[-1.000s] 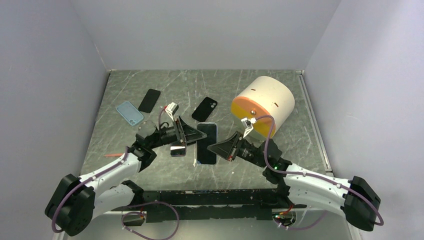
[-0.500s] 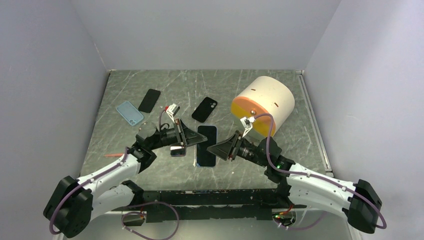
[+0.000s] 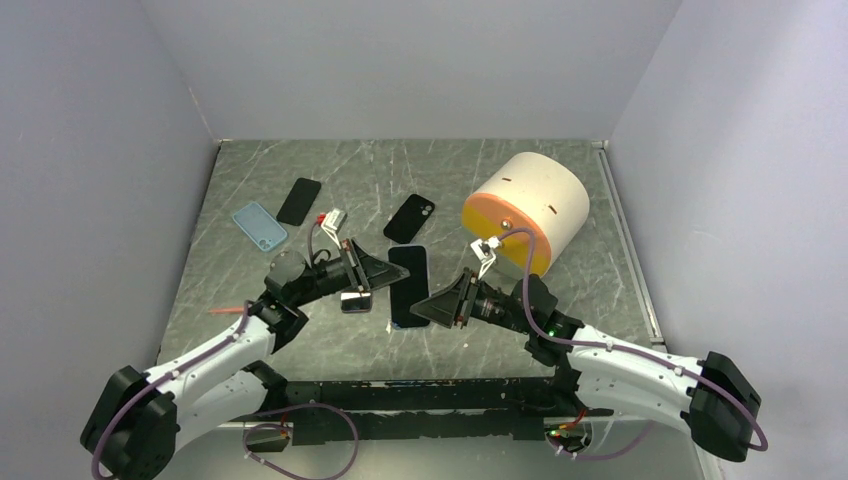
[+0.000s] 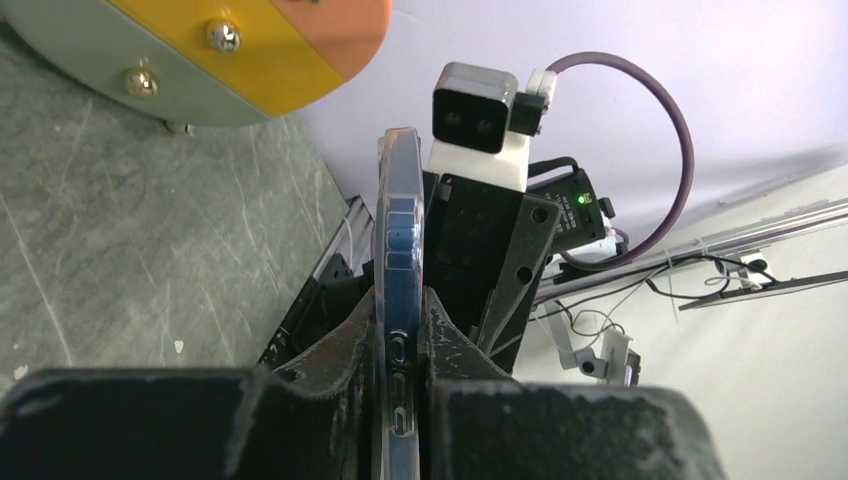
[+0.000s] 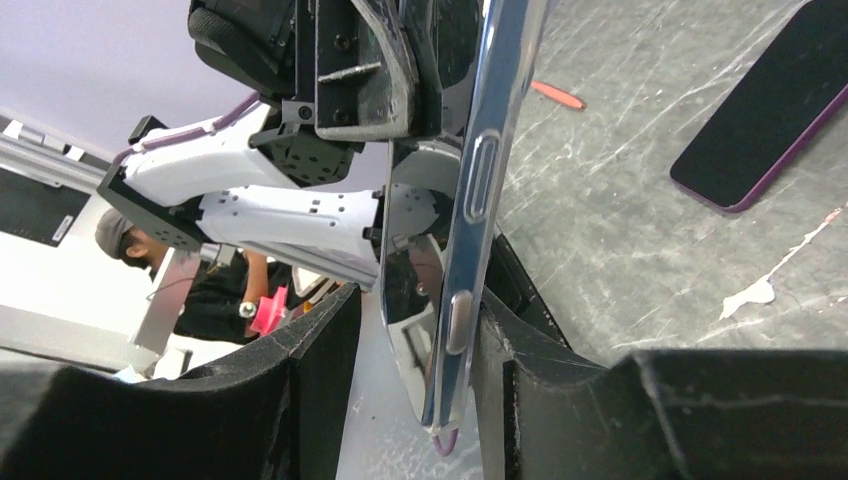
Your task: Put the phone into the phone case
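Observation:
A dark phone [image 3: 410, 285] hangs flat above the table between my two grippers. In the left wrist view its rim [image 4: 400, 230] looks wrapped in a clear bluish phone case with button cut-outs. My left gripper [image 3: 385, 275] [image 4: 400, 350] is shut on it, both pads pressed flat against its faces. My right gripper [image 3: 425, 303] [image 5: 415, 310] stands open round the phone's other end [image 5: 480, 190]. One finger [image 5: 500, 340] lies against the phone, and a wide gap separates the other finger [image 5: 320, 340] from it.
A white drum with an orange end [image 3: 525, 210] lies at the back right. A black phone [image 3: 409, 218], another black phone [image 3: 298, 200] and a light blue case [image 3: 259, 226] lie on the table behind. A shiny flat object [image 3: 355, 300] rests under the left gripper.
My left gripper has closed on the phone and my right gripper has opened off it. The phone has shifted slightly left and away.

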Tool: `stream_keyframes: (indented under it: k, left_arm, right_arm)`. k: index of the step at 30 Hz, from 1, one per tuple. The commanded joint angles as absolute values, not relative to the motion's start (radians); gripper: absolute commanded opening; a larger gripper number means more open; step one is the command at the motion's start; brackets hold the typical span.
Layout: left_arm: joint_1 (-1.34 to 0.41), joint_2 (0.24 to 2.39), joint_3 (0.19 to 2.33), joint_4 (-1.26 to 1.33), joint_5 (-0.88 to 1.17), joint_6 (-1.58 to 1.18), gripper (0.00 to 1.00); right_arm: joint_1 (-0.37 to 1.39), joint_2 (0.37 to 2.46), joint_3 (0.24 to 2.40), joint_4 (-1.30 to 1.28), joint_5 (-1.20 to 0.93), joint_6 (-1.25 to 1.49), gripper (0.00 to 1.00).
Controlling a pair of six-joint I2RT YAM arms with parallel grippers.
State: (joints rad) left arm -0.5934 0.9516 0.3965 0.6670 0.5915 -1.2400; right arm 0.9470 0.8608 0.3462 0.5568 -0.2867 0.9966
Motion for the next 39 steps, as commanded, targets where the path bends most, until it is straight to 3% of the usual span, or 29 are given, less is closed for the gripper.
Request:
stream_keyframes:
  k: [1,7,9,12,15,22,25,32,35,39]
  left_arm:
    - [-0.594,0.892,0.405,0.723,0.524,-1.202,0.03]
    - [-0.594,0.874,0.399,0.717,0.501,-1.181,0.03]
    - [-0.594,0.880,0.399,0.717,0.501,-1.170,0.03]
    - [-0.594,0.888,0.420,0.677,0.522,-1.098,0.03]
    - [-0.594,0.881,0.497,0.447,0.554,-0.963,0.03]
    - [-0.594,0.857,0.553,0.337,0.558,-0.894,0.03]
    - [-0.594,0.881,0.546,0.418,0.635,-0.939,0.03]
    - [-0.594,0.955,0.604,0.515,0.852,-0.993,0.03]
    - [-0.594,0.948,0.609,0.524,0.907,-0.978,0.03]
    - [-0.593,0.934,0.613,0.524,0.959,-0.959,0.03]
  right_arm:
    - [0.951,0.856,0.357,0.628,-0.328,1.011,0.47]
    - [0.950,0.857,0.347,0.644,-0.327,1.029,0.42]
    - [0.950,0.850,0.348,0.639,-0.321,1.032,0.34]
    - [0.950,0.836,0.356,0.601,-0.300,1.042,0.14]
    - [0.947,0.837,0.371,0.579,-0.298,1.045,0.01]
    - [0.947,0.817,0.381,0.564,-0.280,1.038,0.00]
    - [0.947,0.803,0.408,0.494,-0.258,0.993,0.25]
    - [0.941,0.733,0.487,0.353,-0.173,0.890,0.65]
    - [0.930,0.721,0.509,0.329,-0.153,0.875,0.73]
    - [0.922,0.730,0.533,0.326,-0.144,0.879,0.73]
